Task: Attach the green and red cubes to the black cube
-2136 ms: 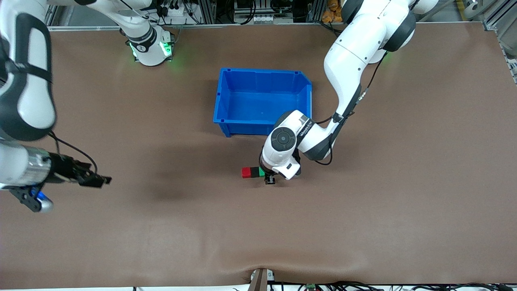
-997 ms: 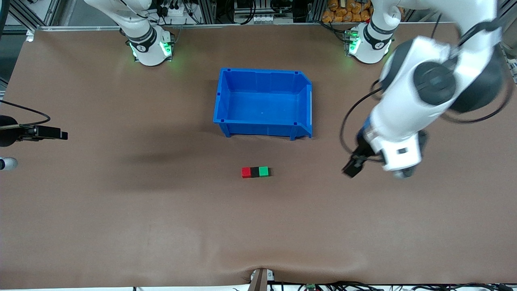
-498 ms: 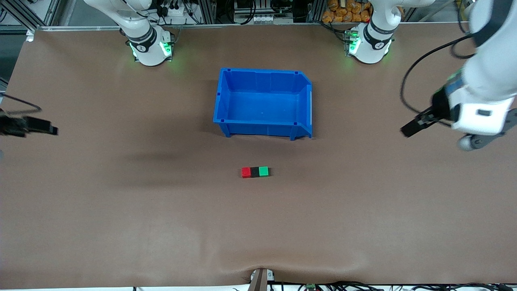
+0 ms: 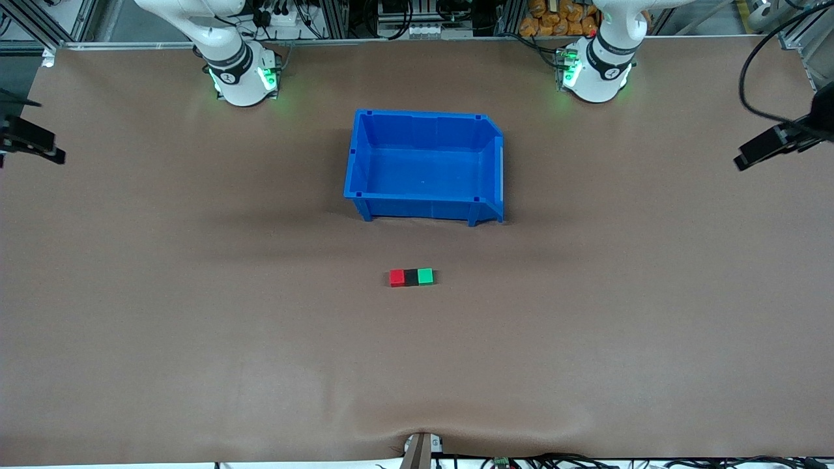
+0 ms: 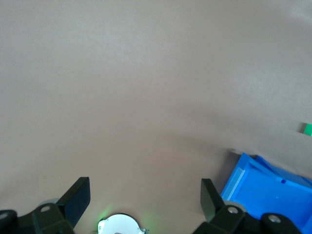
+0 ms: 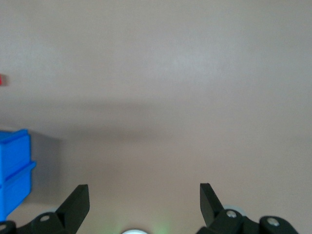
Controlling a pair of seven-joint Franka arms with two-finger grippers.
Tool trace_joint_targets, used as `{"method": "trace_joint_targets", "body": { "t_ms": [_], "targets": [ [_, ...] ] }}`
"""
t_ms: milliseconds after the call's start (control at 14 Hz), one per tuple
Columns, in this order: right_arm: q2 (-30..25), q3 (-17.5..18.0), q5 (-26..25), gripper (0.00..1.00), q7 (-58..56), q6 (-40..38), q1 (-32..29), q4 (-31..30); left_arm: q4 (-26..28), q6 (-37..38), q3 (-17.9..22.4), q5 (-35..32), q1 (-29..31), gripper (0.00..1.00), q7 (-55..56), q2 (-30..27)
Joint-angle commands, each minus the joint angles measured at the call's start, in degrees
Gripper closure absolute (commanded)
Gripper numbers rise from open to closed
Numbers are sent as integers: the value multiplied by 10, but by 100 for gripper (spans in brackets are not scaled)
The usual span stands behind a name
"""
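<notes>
Little seemed likely to go wrong, save an arm sweeping back and knocking the row apart. On the brown table [image 4: 586,365] the red cube [image 4: 397,278], black cube [image 4: 411,277] and green cube [image 4: 425,277] sat touching in a line, matte black between two bright ones, nearer the camera than the empty blue bin [image 4: 423,195]. The left end effector [image 5: 145,196] and right end effector [image 6: 144,196] hung wide, holding nothing, over the table's ends.
</notes>
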State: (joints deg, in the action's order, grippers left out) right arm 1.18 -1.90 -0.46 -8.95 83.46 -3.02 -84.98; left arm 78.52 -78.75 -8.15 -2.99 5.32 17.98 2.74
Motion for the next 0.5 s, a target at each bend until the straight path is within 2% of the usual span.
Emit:
{"method": "trace_joint_targets", "body": {
  "t_ms": [0, 285, 427],
  "targets": [
    [-99, -1, -12, 0, -4, 61, 0, -134, 43, -14, -5, 11, 9, 0, -14, -34],
    [-89, -2, -9, 0, 1, 41, 0, -109, 46, -15, -8, 11, 14, 0, -15, -34],
    [-77, -2, -12, 0, -1, 42, -1, -80, 77, -24, -9, 11, 13, 0, -22, -55]
  ]
}}
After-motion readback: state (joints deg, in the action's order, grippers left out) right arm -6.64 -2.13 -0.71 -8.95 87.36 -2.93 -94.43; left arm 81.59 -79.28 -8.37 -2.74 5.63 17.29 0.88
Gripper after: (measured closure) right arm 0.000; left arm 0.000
